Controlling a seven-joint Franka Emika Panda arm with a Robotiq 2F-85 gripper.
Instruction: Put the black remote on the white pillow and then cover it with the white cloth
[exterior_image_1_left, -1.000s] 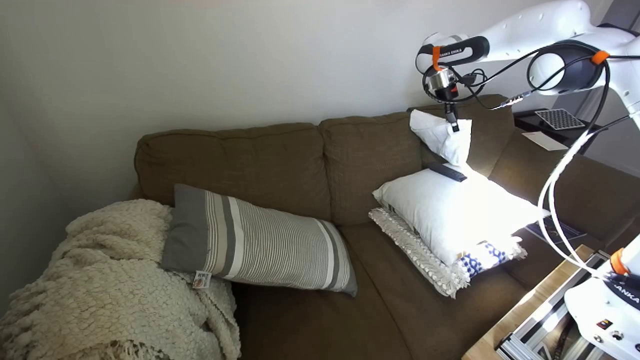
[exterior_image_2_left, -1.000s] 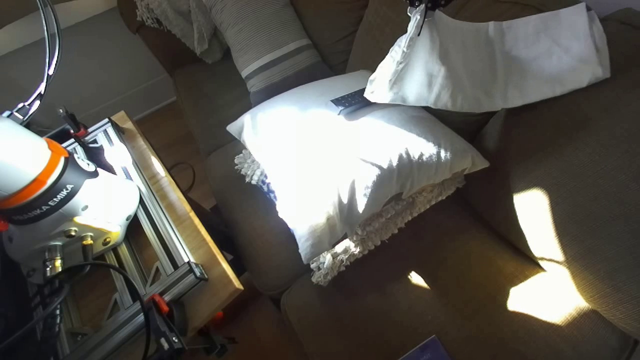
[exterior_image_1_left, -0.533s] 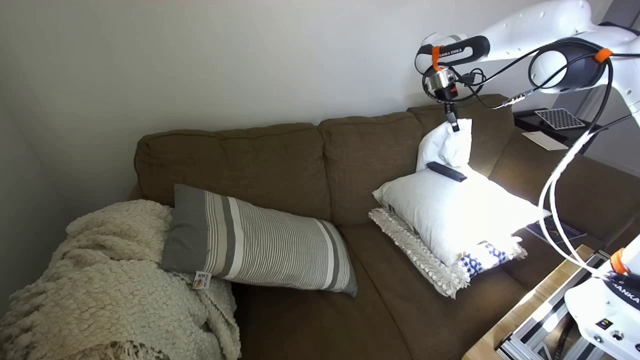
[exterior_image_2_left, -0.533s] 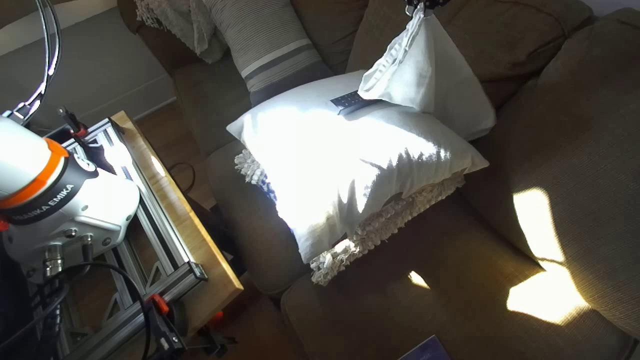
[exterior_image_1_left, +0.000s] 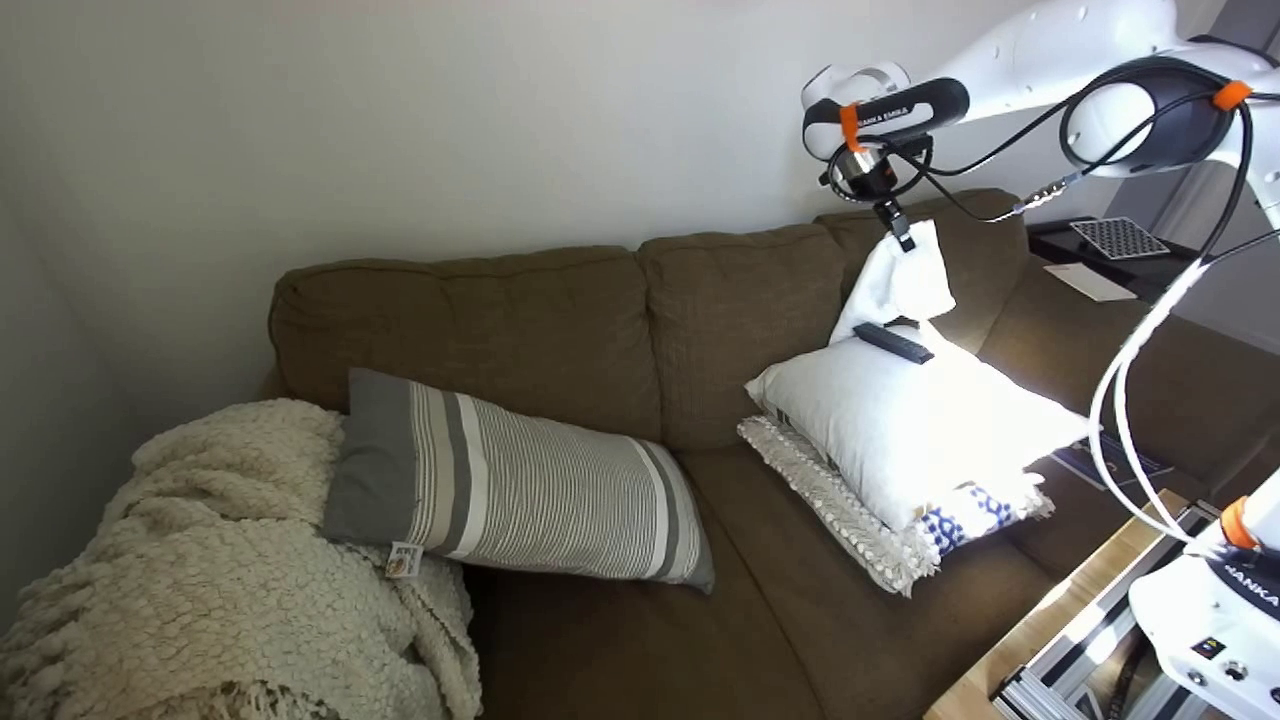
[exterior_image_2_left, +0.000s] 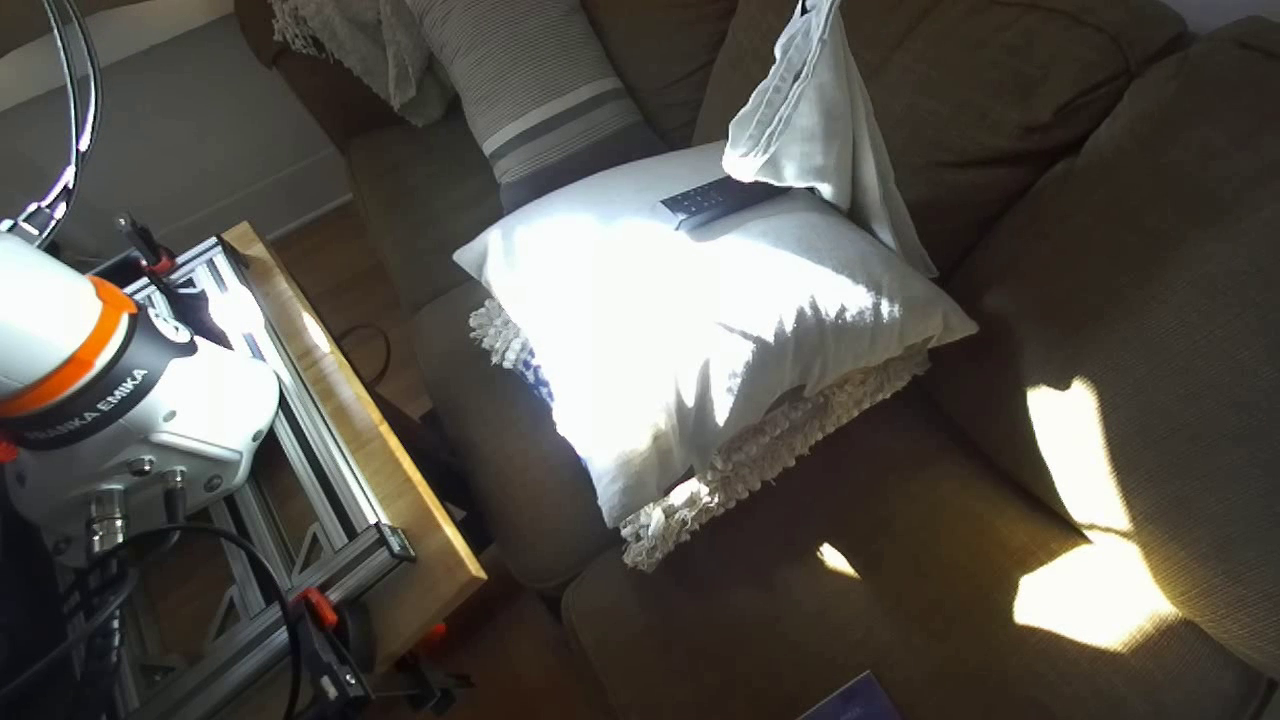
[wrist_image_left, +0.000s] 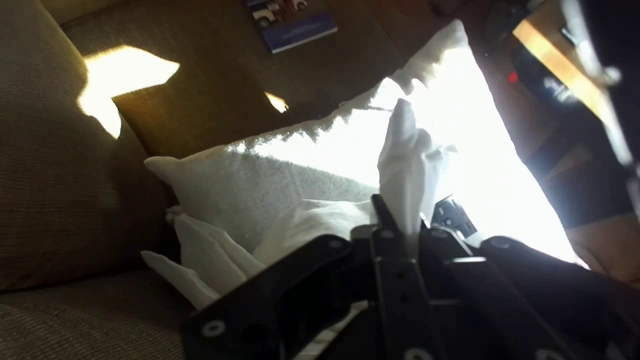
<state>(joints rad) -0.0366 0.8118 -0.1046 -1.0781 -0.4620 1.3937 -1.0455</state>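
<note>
plainly, the claw (exterior_image_1_left: 907, 244) is clamped on the cloth (exterior_image_2_left: 830, 125): in the wrist view its two fingers (wrist_image_left: 384, 212) pinch a gathered fold between them. the remote (exterior_image_1_left: 893, 344) lies flat on top of the pillow (exterior_image_2_left: 620, 290), near the edge toward the back of the sofa (exterior_image_1_left: 745, 300). from the grip the cloth hangs in loose folds, one dangling close to one end of the remote, another running down past that edge of the pillow; whether cloth and remote touch cannot be told. in both exterior views the upper face of the remote shows. a bright patch (exterior_image_2_left: 640, 340) whitens much of the pillow, which rests on a fringed cushion (exterior_image_1_left: 960, 518). well apart, a striped pillow (exterior_image_1_left: 565, 490) lies partly over a knit blanket (exterior_image_1_left: 230, 560). a book (wrist_image_left: 300, 36) lies on the sofa.
</note>
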